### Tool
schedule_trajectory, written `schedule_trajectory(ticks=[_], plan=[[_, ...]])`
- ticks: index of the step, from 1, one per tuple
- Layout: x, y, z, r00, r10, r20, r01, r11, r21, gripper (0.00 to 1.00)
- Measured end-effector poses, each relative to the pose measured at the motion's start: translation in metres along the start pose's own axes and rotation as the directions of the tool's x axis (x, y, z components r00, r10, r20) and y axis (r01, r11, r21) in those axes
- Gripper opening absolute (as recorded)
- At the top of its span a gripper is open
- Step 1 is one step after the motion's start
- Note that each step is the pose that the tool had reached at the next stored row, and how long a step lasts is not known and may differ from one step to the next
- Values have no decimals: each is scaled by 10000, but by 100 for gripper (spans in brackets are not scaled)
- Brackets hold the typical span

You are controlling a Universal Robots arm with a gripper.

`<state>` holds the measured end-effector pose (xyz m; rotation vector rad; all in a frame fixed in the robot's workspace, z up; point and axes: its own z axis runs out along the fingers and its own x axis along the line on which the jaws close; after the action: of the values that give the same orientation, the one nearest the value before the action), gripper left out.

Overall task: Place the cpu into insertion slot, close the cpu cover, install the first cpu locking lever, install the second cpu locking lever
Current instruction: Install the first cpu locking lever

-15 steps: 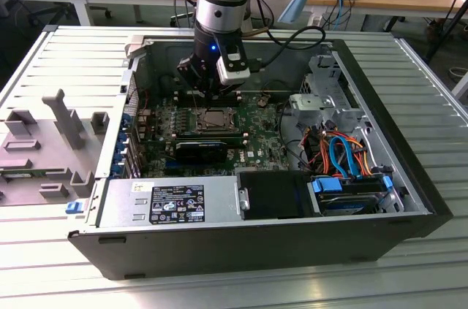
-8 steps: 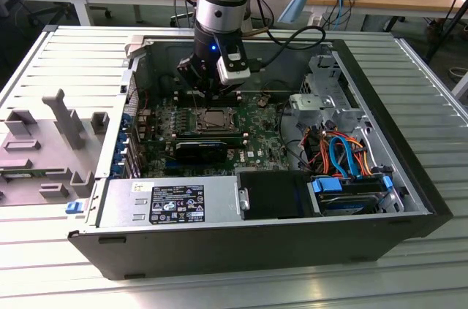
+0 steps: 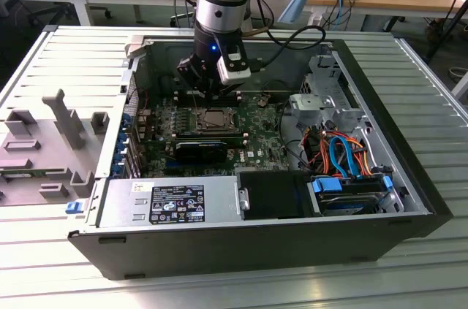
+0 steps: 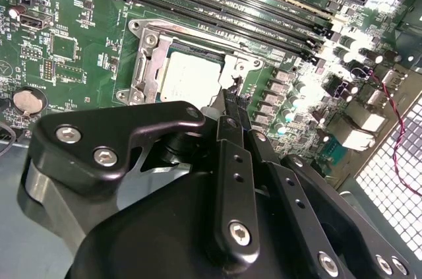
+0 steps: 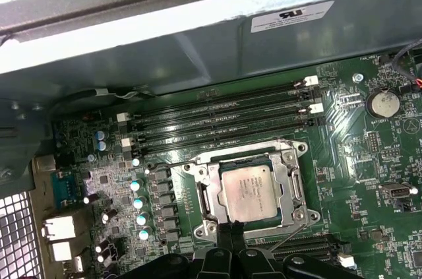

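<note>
The small flat square cpu (image 5: 248, 192) with its silvery-grey metal top lies seated in the insertion slot (image 5: 210, 201), a square dark socket with a shiny metal rim set in the green circuit board (image 5: 369, 180) inside the open grey computer case (image 3: 409, 177). The cpu cover (image 5: 290, 173), a thin silvery metal plate with a square window, appears to lie flat around the chip, framing it. Whether the thin wire locking levers along the socket's edges are latched cannot be told.

The black gripper (image 4: 232, 99) hangs close above the socket's edge, its fingertips drawn nearly together with only a thin gap between them and nothing held. In the first wrist view the tips point at the rim of the cover just beside the chip; whether they touch it cannot be told. In the exterior view the gripper (image 3: 212, 93) sits over the far side of the socket, near the long black memory slots (image 5: 224, 124).

Judged from its look, the chip is light, rigid and smooth-topped, and the contacts beneath it are fragile. It is best held by opposite edges and kept level. The cover is thin, stiff sheet metal on a hinge, best pushed on its plain frame.
</note>
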<state>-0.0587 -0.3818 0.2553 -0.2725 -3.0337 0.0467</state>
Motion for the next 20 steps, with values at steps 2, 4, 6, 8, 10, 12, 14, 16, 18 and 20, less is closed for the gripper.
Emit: schedule_trajectory(ticks=[2, 4, 6, 8, 10, 12, 14, 16, 18, 20], plan=[[0, 0, 0, 10000, -13, 1, 13, 10000, 1, 11], [0, 0, 0, 10000, -31, 2, 31, 10000, 3, 11], [0, 0, 0, 10000, -44, 2, 44, 10000, 4, 11], [0, 0, 0, 10000, -59, 3, 59, 10000, 6, 11], [0, 0, 0, 10000, -73, 3, 73, 10000, 7, 11], [0, 0, 0, 10000, -95, 4, 95, 10000, 9, 11], [0, 0, 0, 9999, -116, 4, 116, 9999, 11, 11], [0, 0, 0, 9999, -130, 5, 130, 9999, 13, 11], [0, 0, 0, 9999, -147, 6, 147, 9999, 14, 11], [0, 0, 0, 9999, -164, 7, 164, 9999, 16, 11]])
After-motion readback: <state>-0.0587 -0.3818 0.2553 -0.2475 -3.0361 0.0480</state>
